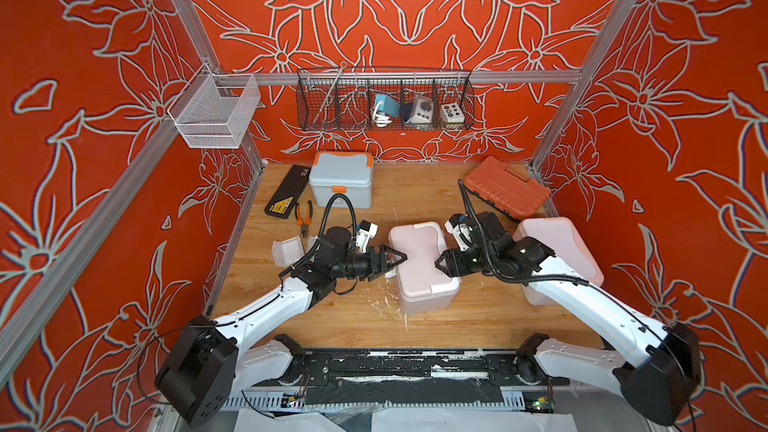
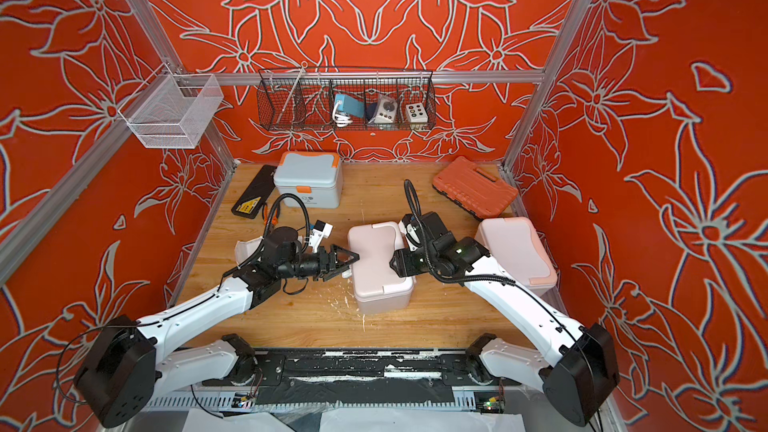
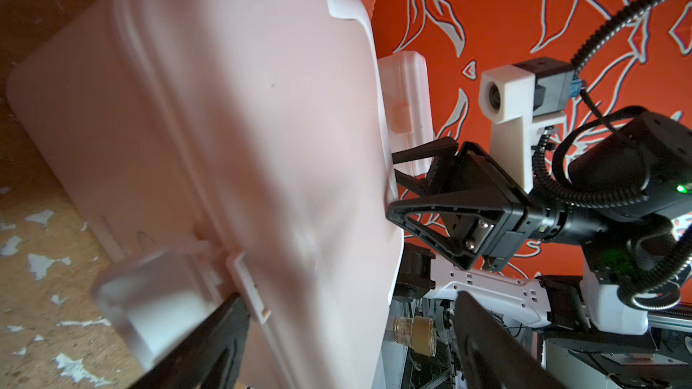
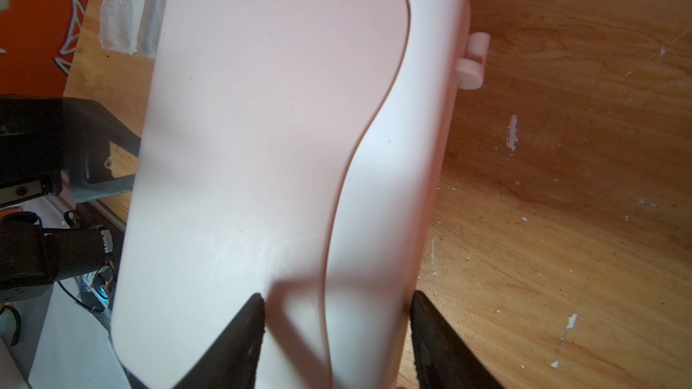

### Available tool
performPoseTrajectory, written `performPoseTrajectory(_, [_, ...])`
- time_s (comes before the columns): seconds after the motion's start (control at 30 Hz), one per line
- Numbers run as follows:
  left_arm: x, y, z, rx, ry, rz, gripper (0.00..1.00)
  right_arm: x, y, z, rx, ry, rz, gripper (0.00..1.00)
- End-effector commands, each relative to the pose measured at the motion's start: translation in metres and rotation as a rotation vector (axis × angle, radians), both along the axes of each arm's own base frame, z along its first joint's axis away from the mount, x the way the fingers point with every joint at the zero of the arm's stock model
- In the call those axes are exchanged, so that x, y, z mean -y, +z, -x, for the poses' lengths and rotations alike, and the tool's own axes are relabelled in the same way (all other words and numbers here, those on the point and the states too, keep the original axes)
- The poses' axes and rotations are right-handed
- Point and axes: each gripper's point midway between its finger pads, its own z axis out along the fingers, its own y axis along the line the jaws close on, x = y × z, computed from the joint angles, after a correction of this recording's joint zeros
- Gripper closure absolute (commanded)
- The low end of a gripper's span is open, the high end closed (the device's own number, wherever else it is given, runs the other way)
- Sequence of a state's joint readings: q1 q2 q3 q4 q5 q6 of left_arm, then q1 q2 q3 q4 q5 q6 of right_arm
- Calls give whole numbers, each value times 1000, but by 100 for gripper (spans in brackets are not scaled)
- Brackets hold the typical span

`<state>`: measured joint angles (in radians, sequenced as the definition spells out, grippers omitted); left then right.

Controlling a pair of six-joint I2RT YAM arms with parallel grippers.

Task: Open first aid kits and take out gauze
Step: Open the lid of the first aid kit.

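The pale pink kit (image 1: 422,261) is sitting near the middle of the table (image 1: 374,322) with its lid lying down. The left claw (image 1: 398,260) is pointing at the kit's left end, rolled so that its fingers (image 3: 483,353) are standing one above the other. They are spread wide: the upper one is hanging over the lid's edge and the lower finger (image 3: 209,346) is lying down beside the kit's wall, next to a blurred whitish piece (image 3: 149,304) too unclear to name. Whether either is touching the plastic is not showing. The right claw (image 1: 439,263) is pointing at the kit's right end, its own fingers (image 4: 239,342) standing moderately apart, one tip lying over the lid's top, the other just past its edge, and clamping nothing.

The gauze (image 1: 286,250) is lying on the table well to the left of the pink kit, beyond the left arm, as a few clear-wrapped white packets. The blue-grey kit (image 1: 340,178) is standing behind the pink kit and to its left, shut. The white and peach kit (image 1: 569,243) is sitting just right of the pink kit, partly hidden by the right arm. An orange-red tool case (image 1: 505,187) is lying behind and right of the pink kit, a black case (image 1: 286,193) behind and left of it.
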<state>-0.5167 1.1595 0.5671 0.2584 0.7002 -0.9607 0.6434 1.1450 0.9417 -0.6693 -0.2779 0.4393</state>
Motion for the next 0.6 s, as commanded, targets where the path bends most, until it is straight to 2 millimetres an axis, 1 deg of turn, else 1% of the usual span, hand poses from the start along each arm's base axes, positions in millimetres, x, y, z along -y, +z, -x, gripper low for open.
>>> performPoseTrajectory(0.0, [7, 5, -5, 21, -21, 15, 16, 2, -28, 18, -104, 48, 40, 38])
performPoseTrajectory(0.13, [9, 4, -9, 16, -25, 12, 16, 0, -30, 18, -108, 52, 39, 38])
performPoseTrajectory(0.23, [11, 7, -11, 20, -28, 18, 16, -4, -29, 16, -111, 57, 22, 38])
performPoseTrajectory(0.33, [11, 12, -16, 30, -21, 24, 16, -13, -27, 13, -125, 57, -16, 39])
performPoseTrajectory(0.43, [8, 15, -24, 36, -13, 29, 16, -23, -25, 7, -146, 39, -49, 41])
performPoseTrajectory(0.57, [1, 18, -34, 39, 0, 32, 16, -37, -18, -7, -156, 14, -92, 44])
